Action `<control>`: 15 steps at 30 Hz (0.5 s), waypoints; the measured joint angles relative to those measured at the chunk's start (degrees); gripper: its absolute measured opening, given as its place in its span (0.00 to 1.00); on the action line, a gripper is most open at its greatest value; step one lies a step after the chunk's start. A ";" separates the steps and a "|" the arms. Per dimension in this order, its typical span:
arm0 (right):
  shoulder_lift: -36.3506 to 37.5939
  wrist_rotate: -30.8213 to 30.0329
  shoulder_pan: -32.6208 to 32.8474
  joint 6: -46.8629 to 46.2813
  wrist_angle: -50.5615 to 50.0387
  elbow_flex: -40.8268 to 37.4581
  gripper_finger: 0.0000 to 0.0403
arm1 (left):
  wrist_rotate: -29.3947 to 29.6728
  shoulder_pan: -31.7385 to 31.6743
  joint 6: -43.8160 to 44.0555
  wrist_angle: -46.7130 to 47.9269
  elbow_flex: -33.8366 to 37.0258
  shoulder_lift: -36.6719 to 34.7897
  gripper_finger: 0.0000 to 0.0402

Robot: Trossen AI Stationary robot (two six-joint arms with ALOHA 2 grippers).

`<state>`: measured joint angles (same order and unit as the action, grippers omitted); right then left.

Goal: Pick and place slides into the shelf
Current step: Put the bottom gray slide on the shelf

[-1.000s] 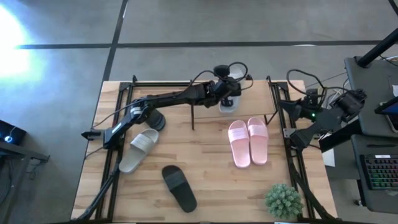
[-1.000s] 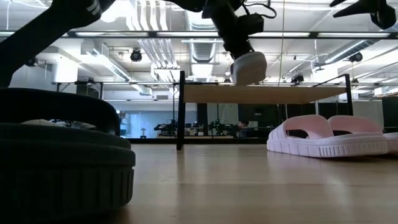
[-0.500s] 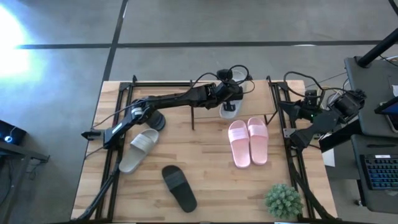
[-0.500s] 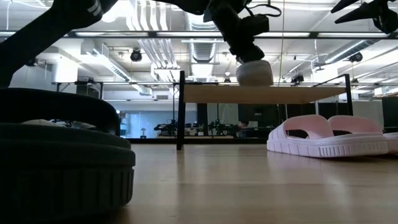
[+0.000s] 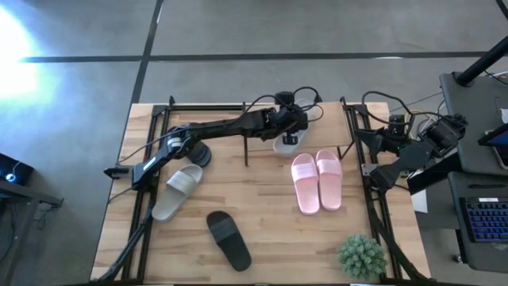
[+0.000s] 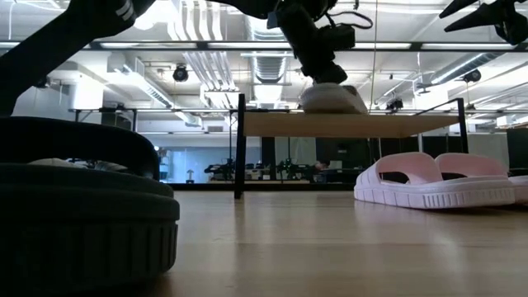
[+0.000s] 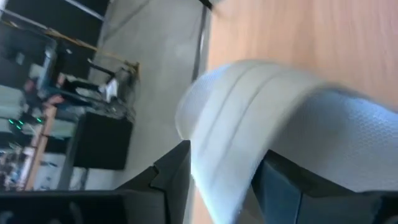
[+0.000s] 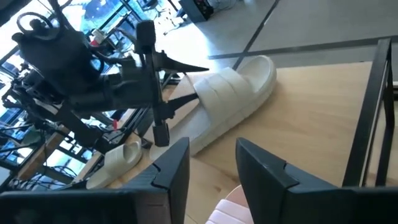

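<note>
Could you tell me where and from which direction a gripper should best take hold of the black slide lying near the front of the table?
I would grip the black slide by its broad strap, coming straight down from above. It lies flat, sole down and clear of the grey slide beside it. The strap arches over the footbed, so one of the fingers could probably slip beneath it and the other close on top.

Wooden worktop (image 5: 270, 230) has the pink pair (image 5: 317, 181), one grey slide (image 5: 176, 191), a black slide (image 5: 228, 239), a fake plant (image 5: 362, 256) and the shelf (image 5: 329, 131) holding another grey slide (image 6: 332, 99).

One slide (image 5: 285, 142) on shelf (image 5: 329, 131)
</note>
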<state>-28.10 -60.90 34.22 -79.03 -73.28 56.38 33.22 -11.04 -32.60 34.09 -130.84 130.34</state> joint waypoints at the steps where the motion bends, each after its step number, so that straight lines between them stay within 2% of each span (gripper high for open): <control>1: 0.00 0.25 0.00 -0.02 0.00 0.02 0.31 | 0.01 -0.01 1.28 1.31 0.09 0.00 0.35; 7: 0.00 3.25 0.00 -0.30 -0.03 0.02 0.29 | -2.33 -0.05 3.82 8.64 -1.28 -0.11 0.35; 12: 0.00 3.63 0.02 -0.61 -0.04 0.02 0.28 | 2.05 0.43 3.74 9.32 -1.56 -1.23 0.35; 15: 0.00 3.92 0.02 -0.66 -0.03 0.02 0.28 | 1.71 0.50 3.77 9.04 -1.56 -3.81 0.35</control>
<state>-28.10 -56.98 34.24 -79.69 -73.31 56.40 34.93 -10.54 -28.83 43.13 -132.40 126.53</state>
